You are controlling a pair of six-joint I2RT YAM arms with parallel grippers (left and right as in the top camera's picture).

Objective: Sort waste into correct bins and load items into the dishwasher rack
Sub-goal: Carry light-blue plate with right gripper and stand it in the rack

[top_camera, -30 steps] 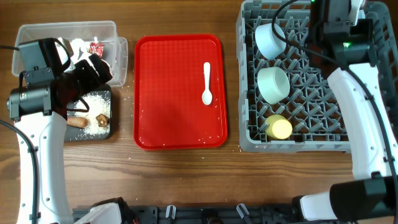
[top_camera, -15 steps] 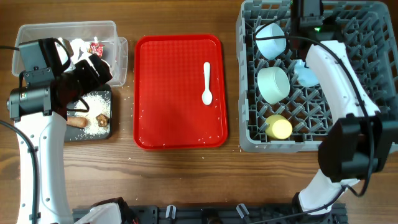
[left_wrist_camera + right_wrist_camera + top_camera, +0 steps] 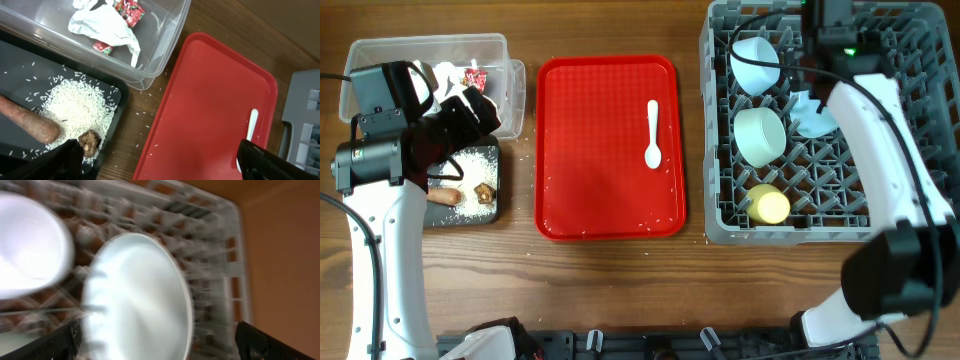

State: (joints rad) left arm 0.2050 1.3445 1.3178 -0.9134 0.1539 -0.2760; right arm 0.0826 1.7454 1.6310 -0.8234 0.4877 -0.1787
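Observation:
My right gripper (image 3: 165, 350) is open above the pale blue plate (image 3: 140, 300), which stands on edge among the pegs of the grey dishwasher rack (image 3: 720, 215). The plate (image 3: 812, 115) shows partly beside my right arm. Also in the rack are the pale blue bowl (image 3: 755, 62), pale green bowl (image 3: 758, 137) and yellow cup (image 3: 770, 205). The white spoon (image 3: 653, 133) lies on the red tray (image 3: 600, 190). My left gripper (image 3: 165, 165) is open and empty, over the black tray's (image 3: 15, 55) right edge. That tray holds rice (image 3: 75, 102), the sausage stick (image 3: 30, 122) and a brown lump (image 3: 90, 142). The clear tub (image 3: 165, 55) holds tissue (image 3: 105, 25) and the red wrapper (image 3: 129, 10).
Stray rice grains dot the wooden table (image 3: 145, 120) between the black tray and the red tray. The right wrist view is blurred by motion. The rack's right half (image 3: 920, 120) holds only pegs.
My right gripper has opened and let go of the pale blue plate, which now stands in the rack. The right arm swung over the rack. The left arm has not moved.

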